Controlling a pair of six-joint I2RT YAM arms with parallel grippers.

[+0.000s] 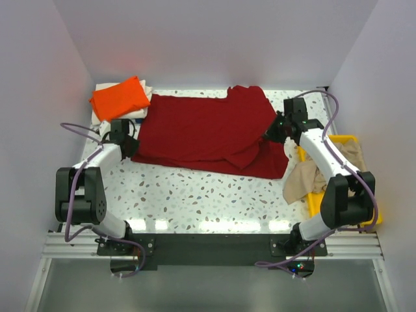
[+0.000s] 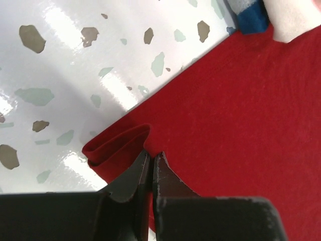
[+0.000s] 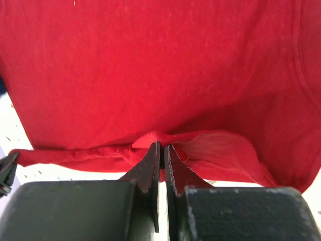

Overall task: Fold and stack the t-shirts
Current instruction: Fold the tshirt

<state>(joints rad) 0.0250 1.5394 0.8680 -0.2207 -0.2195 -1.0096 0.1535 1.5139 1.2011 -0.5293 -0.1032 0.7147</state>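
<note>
The dark red t-shirt (image 1: 208,133) lies spread across the middle of the table, its right side folded over. My left gripper (image 1: 130,144) is shut on its left edge (image 2: 120,145), where the cloth curls up. My right gripper (image 1: 272,133) is shut on a bunched fold of its right side (image 3: 165,138). The bright orange t-shirt (image 1: 119,97) lies folded on the whitish t-shirt (image 1: 146,104) at the back left. The beige-tan t-shirt (image 1: 305,179) hangs crumpled over the tray's left rim.
The yellow plastic tray (image 1: 346,140) stands at the right edge behind my right arm. White walls enclose the table at the back and both sides. A blue patch (image 2: 251,17) shows beside white cloth in the left wrist view.
</note>
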